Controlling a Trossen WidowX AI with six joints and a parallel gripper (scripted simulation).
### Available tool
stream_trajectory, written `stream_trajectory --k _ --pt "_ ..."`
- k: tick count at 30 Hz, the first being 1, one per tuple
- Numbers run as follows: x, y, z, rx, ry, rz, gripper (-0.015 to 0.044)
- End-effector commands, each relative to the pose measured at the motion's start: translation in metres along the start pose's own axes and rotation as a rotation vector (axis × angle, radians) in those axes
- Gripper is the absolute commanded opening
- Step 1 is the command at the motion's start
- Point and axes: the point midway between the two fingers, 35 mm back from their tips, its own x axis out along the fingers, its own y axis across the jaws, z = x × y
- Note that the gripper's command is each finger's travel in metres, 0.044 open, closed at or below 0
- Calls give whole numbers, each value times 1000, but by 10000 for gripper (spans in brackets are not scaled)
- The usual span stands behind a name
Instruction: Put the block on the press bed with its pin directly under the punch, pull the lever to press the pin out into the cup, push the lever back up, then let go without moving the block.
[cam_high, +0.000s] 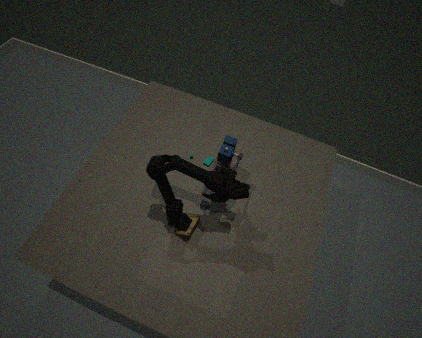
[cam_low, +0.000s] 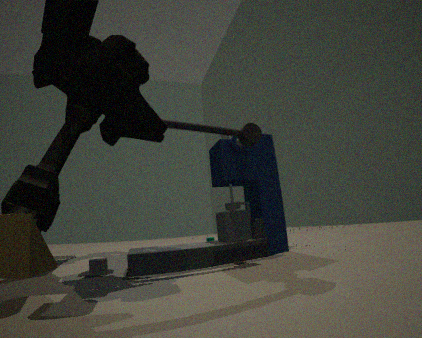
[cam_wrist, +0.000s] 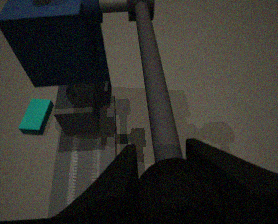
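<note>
The black arm (cam_high: 192, 169) (cam_low: 61, 147) rose from its yellow base (cam_high: 193, 226) (cam_low: 20, 245), bent sharply at the elbow, and reached back down toward the blue press (cam_high: 227, 151) (cam_low: 274, 200) (cam_wrist: 60, 47). In the exterior view its wrist hung above the near end of the press bed (cam_low: 175, 258) (cam_wrist: 62, 165), with the gripper (cam_high: 226, 176) (cam_low: 157, 131) (cam_wrist: 160, 149) angled down and forward toward the press. The claw was partly closed, its dark fingers on either side of the lever (cam_low: 200, 126) (cam_wrist: 157, 90), gripping it at its free end. From there the lever ran to the round pivot (cam_low: 250, 134) at the top of the press, sloping gently, the gripped end a little higher than the pivot. The grey block (cam_low: 233, 226) (cam_wrist: 77, 120) sat upright on the bed beneath the press head, apart from the claw. A thin rod (cam_low: 231, 194) came down from the head to a small collar (cam_low: 232, 205) at the block's top; the pin's exact alignment could not be told. A teal piece (cam_high: 208, 161) (cam_low: 210, 239) (cam_wrist: 36, 115) lay beside the press, and a small grey piece (cam_low: 98, 267) stood near the bed's near end.
</note>
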Motion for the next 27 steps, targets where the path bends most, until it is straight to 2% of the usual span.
stream_trajectory --k 1,27 --pt "6 0 -9 17 29 -2 0" --pt "14 0 -19 17 29 -2 0"
